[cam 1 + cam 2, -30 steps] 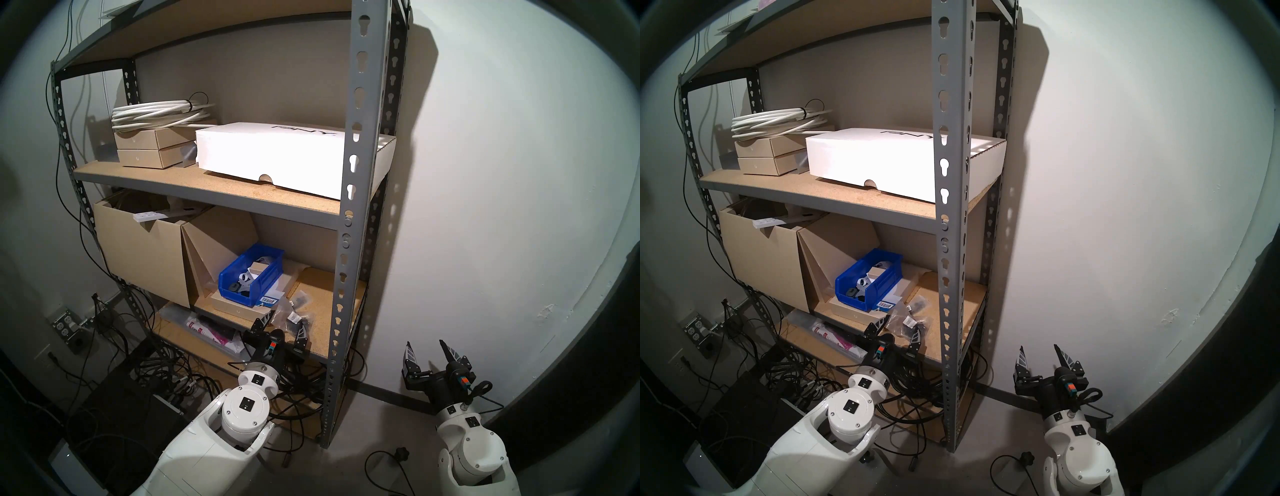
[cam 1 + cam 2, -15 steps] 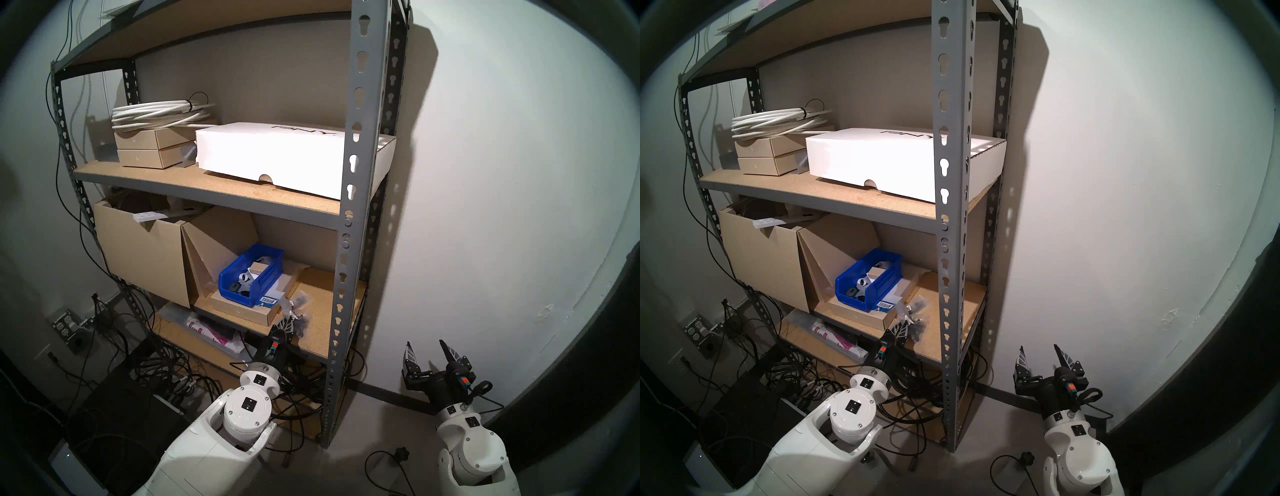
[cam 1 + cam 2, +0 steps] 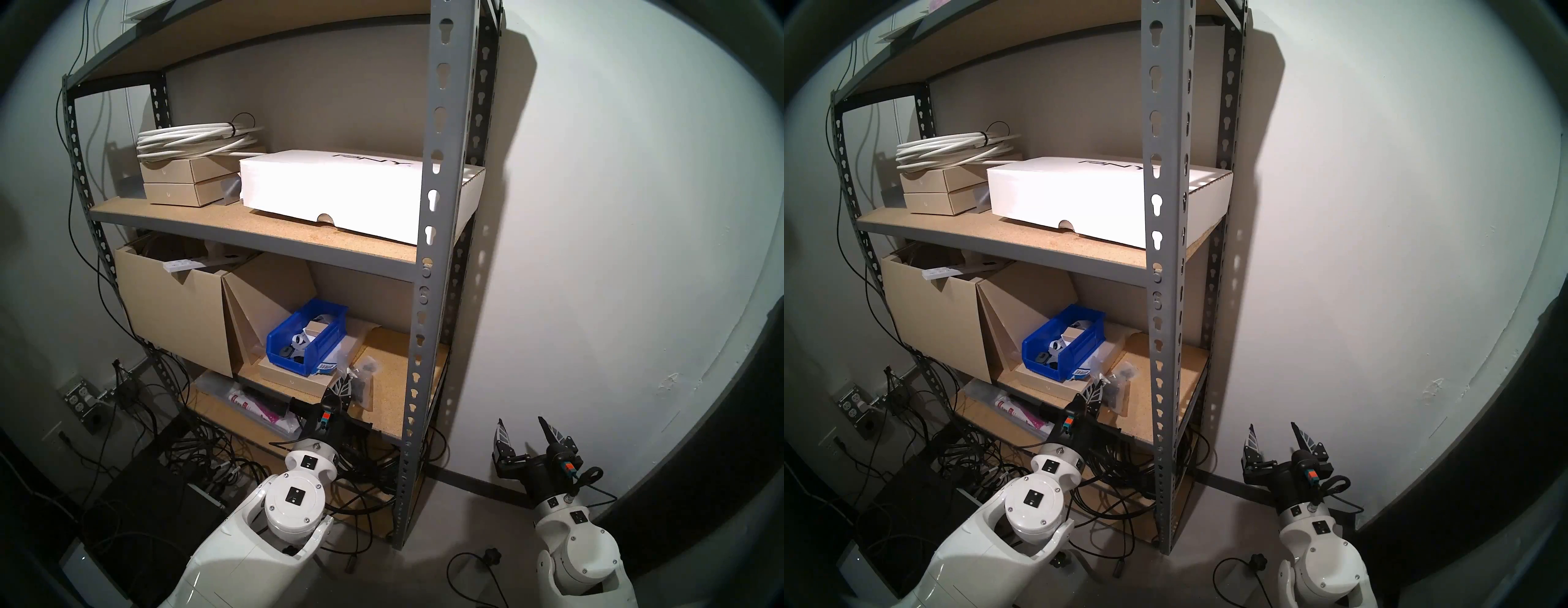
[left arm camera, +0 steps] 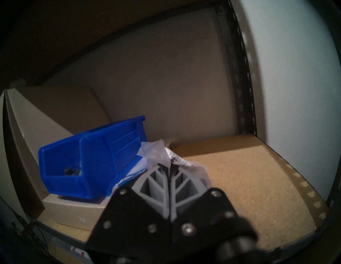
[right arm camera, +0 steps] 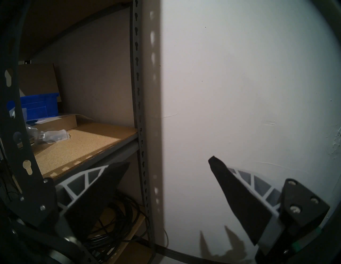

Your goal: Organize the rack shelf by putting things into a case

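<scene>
The grey rack shelf [image 3: 441,170] stands before me. The blue case [image 3: 307,335] sits on a flat tan box on the middle board and holds small dark and white items; it also shows in the left wrist view [image 4: 92,156]. My left gripper [image 3: 342,385] is shut on a crinkly clear bag [image 4: 162,153] with a white barcode label, held just right of the case's front. Another clear bag [image 3: 368,367] lies on the board to the right, also seen in the right wrist view [image 5: 53,136]. My right gripper [image 3: 524,429] is open and empty, outside the rack by the wall.
A flat tan box [image 3: 297,380] lies under the case, and tall cardboard boxes [image 3: 169,310] stand to its left. The rack's front right upright [image 3: 418,361] stands between my arms. A large white box [image 3: 331,191] sits one board up. Cables [image 3: 203,454] tangle below.
My left gripper, open around the bags one second ago, has shut on one bag and carried it up and left toward the blue case. The right arm has not moved.
</scene>
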